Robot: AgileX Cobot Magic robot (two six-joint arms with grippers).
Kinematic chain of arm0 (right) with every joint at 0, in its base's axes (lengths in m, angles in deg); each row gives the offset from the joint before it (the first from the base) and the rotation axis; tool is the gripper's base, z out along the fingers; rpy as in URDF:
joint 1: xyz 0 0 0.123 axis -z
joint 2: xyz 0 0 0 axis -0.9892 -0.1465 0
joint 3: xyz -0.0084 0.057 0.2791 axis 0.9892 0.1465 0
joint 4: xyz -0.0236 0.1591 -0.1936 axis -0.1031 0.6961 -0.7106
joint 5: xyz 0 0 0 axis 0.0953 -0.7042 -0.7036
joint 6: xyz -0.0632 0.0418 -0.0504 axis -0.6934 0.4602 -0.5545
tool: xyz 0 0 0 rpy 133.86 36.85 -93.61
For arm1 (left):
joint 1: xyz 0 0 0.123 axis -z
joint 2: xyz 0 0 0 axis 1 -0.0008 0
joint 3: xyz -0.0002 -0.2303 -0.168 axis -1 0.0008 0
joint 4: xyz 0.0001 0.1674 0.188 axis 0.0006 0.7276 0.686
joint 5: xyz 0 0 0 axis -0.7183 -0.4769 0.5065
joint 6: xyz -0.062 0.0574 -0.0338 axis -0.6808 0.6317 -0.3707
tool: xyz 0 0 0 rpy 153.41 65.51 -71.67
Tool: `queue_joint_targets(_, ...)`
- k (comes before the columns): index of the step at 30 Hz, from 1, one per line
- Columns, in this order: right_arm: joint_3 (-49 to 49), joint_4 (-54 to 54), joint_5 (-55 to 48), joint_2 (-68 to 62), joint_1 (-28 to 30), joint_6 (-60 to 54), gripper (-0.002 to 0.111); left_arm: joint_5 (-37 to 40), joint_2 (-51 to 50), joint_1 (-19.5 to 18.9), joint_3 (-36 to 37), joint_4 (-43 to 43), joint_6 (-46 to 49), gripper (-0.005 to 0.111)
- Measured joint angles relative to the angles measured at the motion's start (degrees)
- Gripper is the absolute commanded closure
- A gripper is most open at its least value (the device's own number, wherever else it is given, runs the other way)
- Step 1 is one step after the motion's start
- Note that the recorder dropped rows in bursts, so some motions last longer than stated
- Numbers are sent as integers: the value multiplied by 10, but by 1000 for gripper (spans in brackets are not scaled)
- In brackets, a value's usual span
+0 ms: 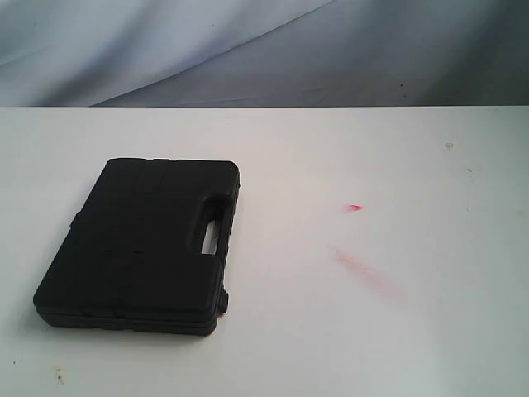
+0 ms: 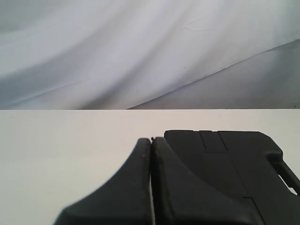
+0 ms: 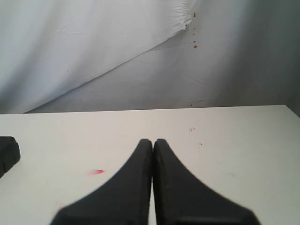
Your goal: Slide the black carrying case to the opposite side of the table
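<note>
The black carrying case lies flat and closed on the left half of the white table, nearer the front edge than the back edge. Its handle is turned toward the middle of the tabletop. The left gripper has its fingers pressed together on nothing, and its wrist view shows the case just beyond them. The right gripper is likewise pressed together and empty over the right half, where only a corner of the case shows at the edge of its view. Neither arm appears in the exterior view, and nothing there touches the case. Faint red smears mark the bare stretch between the case and the right edge, and a pale draped cloth hangs behind the back edge. By the look of it the slide has not yet begun: the whole crossing to the opposite side is left to do, most likely a push from the left arm.
</note>
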Motion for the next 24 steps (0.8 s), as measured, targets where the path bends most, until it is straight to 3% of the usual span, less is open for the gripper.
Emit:
queue_joint_targets(11, 0, 0, 0, 0, 0, 0, 108, -2, 0, 0, -9, -61, 0, 107)
queue_joint_targets(19, 0, 0, 0, 0, 0, 0, 108, -6, 0, 0, -109, -68, 0, 107)
queue_joint_targets(24, 0, 0, 0, 0, 0, 0, 108, -7, 1, 0, -159, -119, -3, 107)
